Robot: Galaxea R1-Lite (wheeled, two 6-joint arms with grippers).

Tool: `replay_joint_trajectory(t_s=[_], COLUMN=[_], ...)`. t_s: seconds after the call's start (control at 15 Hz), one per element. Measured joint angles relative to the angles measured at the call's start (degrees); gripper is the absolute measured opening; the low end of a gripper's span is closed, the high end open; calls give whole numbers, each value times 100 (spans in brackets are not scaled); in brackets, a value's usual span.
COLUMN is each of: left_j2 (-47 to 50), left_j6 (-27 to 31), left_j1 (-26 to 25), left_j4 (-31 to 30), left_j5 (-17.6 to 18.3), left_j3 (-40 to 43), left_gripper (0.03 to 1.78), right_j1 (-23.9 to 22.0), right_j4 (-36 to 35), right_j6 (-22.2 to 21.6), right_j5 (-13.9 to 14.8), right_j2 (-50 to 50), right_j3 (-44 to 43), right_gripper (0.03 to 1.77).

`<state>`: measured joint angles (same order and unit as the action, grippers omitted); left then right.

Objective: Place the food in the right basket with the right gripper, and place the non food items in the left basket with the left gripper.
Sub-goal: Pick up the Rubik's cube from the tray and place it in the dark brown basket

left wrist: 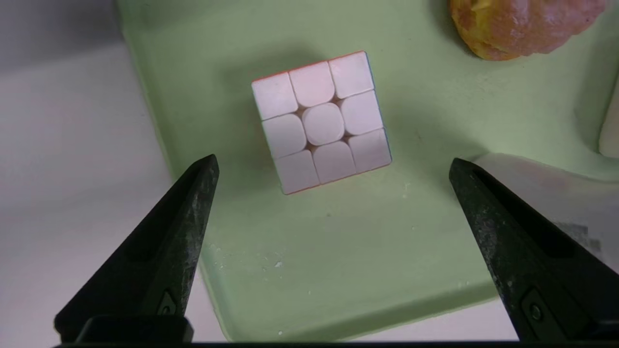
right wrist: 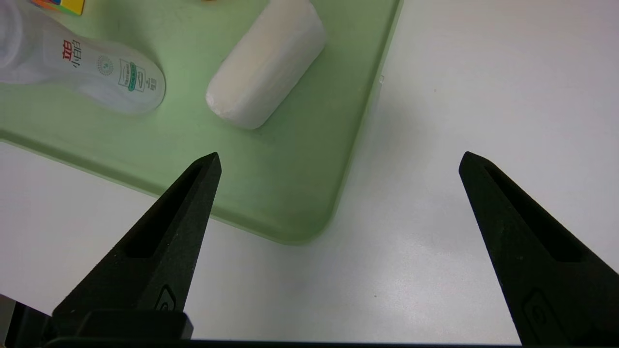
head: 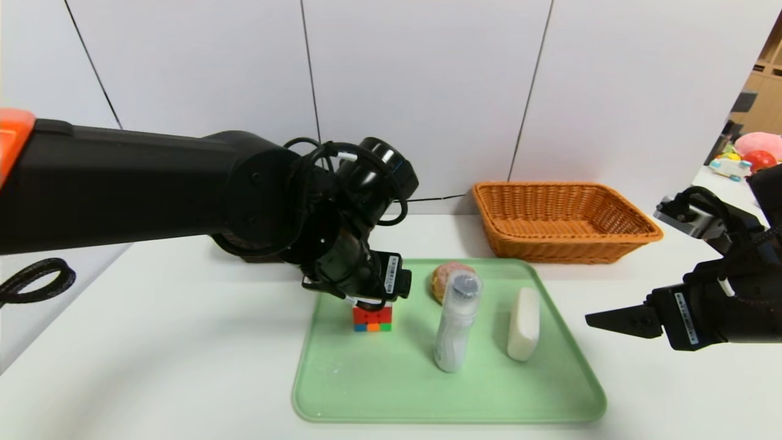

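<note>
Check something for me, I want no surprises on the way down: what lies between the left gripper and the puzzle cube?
Nothing; the left wrist view shows the left gripper open above the cube, its top uncovered.

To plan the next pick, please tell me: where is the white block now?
In the head view, the white oblong block lies right of the translucent bottle.

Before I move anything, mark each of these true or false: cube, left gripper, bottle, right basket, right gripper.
1. The puzzle cube lies on the green tray. True.
2. The left gripper is clamped on the cube. False: it is open above the tray, holding nothing.
3. The clear bottle is upright on the tray. True.
4. The right basket holds the croissant. False: the croissant is on the tray.
5. The right gripper is open beside the tray's right edge. True.
</note>
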<state>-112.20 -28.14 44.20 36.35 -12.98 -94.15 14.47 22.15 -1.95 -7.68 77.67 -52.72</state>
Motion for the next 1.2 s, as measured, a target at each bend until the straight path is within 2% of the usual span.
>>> replay_joint_trajectory(t_s=[0.27, 1.2], left_j2=[-251, -883], left_j6=[-402, -621], left_j1=[0, -184], left_j4=[69, 74], left_j5=[-68, -82], left_j3=[-266, -288], left_gripper=[169, 169], right_j1=[2, 0], right_j4=[9, 1], right_j6=[-5, 5], right_j5=[-6, -6], right_j2=[-27, -149], right_j3=[6, 46], right_gripper=[170, 170])
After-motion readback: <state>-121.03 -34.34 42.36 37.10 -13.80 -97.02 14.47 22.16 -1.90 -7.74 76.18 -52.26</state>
